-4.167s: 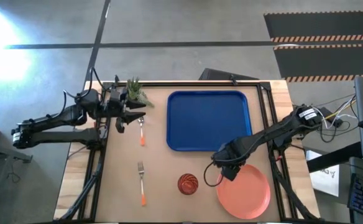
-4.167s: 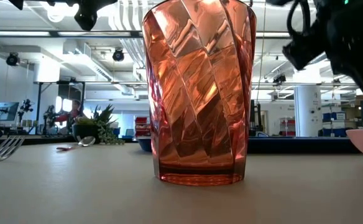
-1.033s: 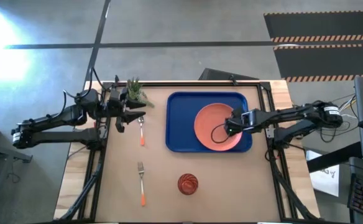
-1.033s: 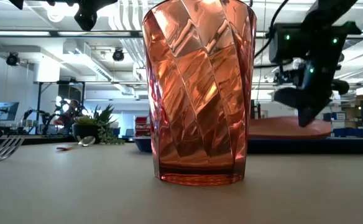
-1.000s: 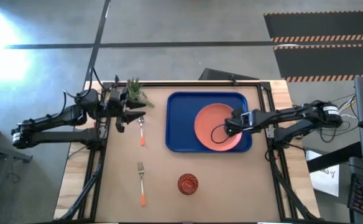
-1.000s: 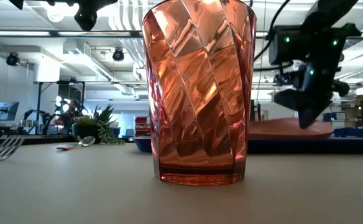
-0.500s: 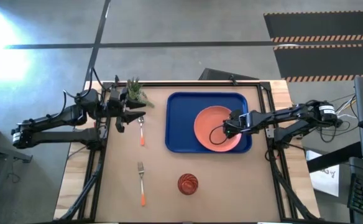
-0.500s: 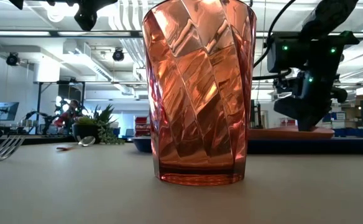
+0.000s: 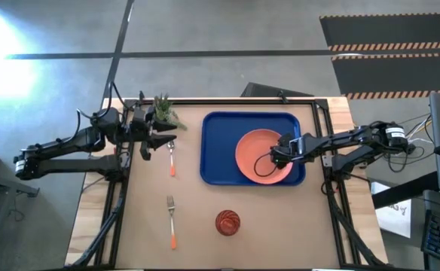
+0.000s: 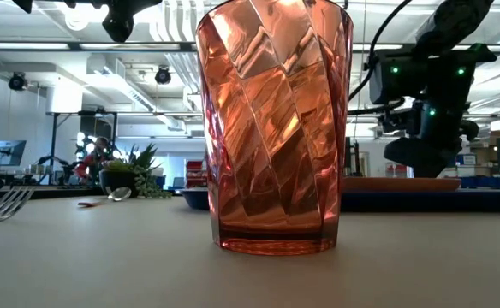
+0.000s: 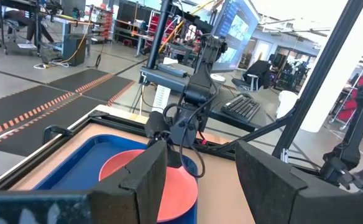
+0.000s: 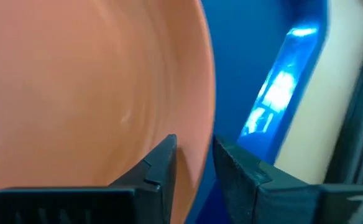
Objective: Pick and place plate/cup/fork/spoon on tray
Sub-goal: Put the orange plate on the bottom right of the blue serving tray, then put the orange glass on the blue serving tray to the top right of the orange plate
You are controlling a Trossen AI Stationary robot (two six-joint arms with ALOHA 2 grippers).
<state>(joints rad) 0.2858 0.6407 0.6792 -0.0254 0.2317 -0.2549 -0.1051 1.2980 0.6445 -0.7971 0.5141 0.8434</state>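
Observation:
The salmon-pink plate [image 9: 259, 153] lies in the right half of the blue tray [image 9: 220, 128]; in the low view the plate [image 10: 387, 182] sits level on the tray [image 10: 468, 199]. My right gripper [image 9: 275, 156] is opening around the plate's right rim. My left gripper [image 9: 166, 140] hovers open and empty over the far left of the table, above the spoon [image 9: 172, 158]. The fork [image 9: 172, 220] lies near the left front. The dark red cup [image 9: 227, 221] stands upright in front of the tray, close to the low view camera [image 10: 274, 128]. My right gripper has the plate's rim [image 12: 201, 140] on its right side loose between its two fingers, one finger [image 12: 160, 168] over the plate's upper face and the other [image 12: 237, 171] outside the rim. It comes in from the table's right, slanting down. The plate lies level on the tray.
A small green potted plant [image 9: 163, 108] stands at the far left, beside my left gripper. The tray's left half [image 9: 216, 154] is bare blue. Black frame rails run along the table's left and right edges [image 9: 333, 188].
My right gripper has gone down a little and well toward the table's far side with the plate. The plate, tilted with its right rim raised a second ago, now lies level on the tray.

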